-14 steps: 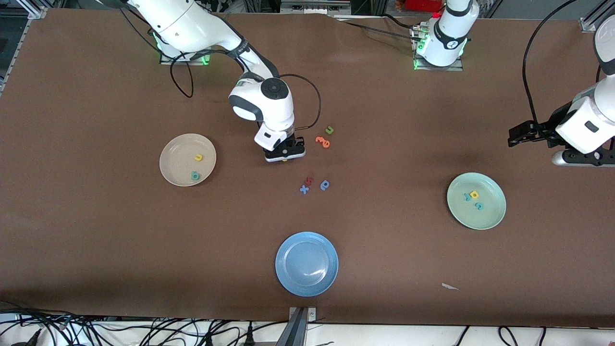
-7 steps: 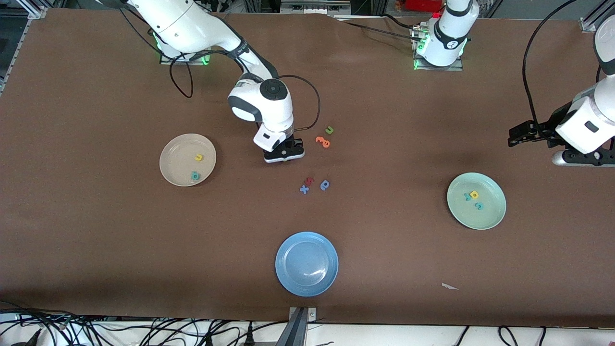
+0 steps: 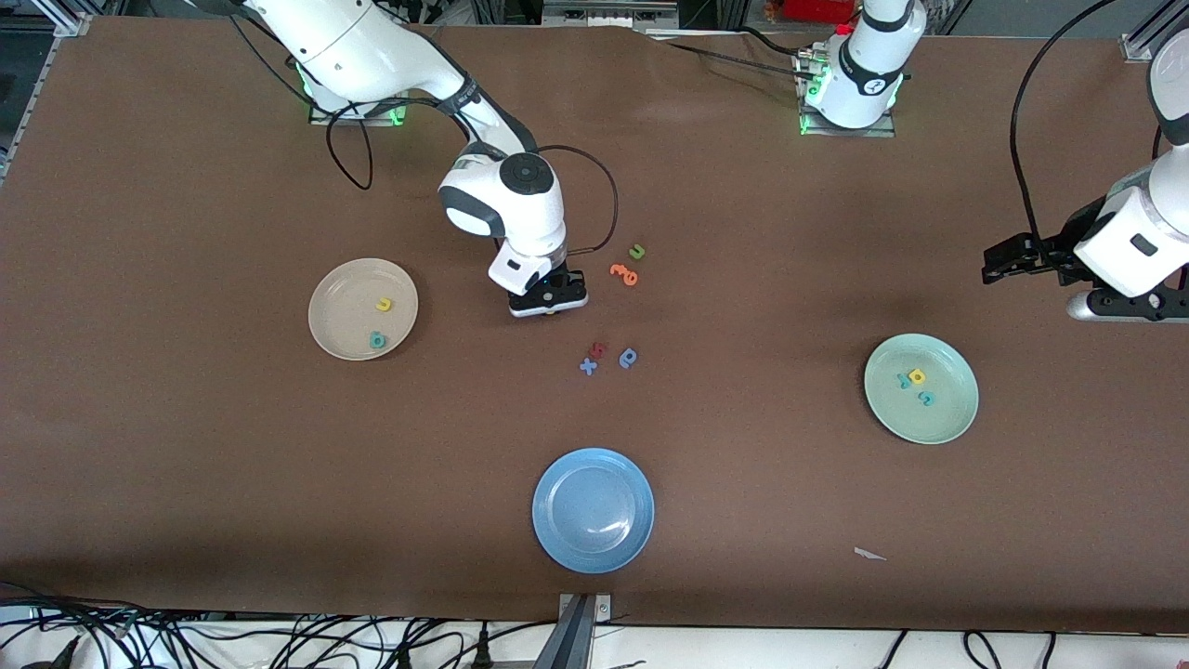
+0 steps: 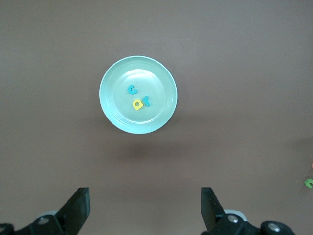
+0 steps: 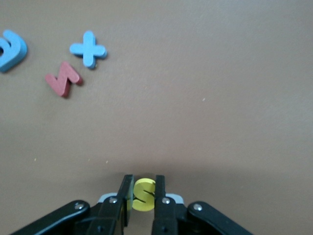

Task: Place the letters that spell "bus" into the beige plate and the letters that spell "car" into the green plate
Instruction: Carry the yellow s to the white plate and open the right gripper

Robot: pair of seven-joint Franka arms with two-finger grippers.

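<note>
The right pincer [image 5: 142,196] is low over the middle of the tabletop [image 3: 186,465], its jaws pinching the yellow "s" [image 5: 144,194] on edge between them. The beige plate [image 3: 336,321] toward the right arm's end already holds the yellow "u" [image 3: 385,304] and the teal "b" [image 3: 377,340], so the "s" looks like the last piece wanted there. The green plate [image 3: 947,423] toward the left arm's end carries its "c" [image 4: 131,89], "a" [image 4: 137,105] and "r" [image 4: 146,102], and the left pincer [image 4: 145,211] waits high above the tabletop with its jaws spread wide. The main risk is the hold itself: the foam letter is small and soft, gripped across its thin faces, so it could twist or slip free on the lift or during the carry and drop short of the plate. A release from too high could let it bounce off the shallow rim, or knock the two letters already inside. The blue "x" [image 5: 88,48], the red zigzag piece [image 5: 63,78] and the rounded blue letter [image 5: 11,50] lie nearby on the tabletop and should stay clear of the path.
</note>
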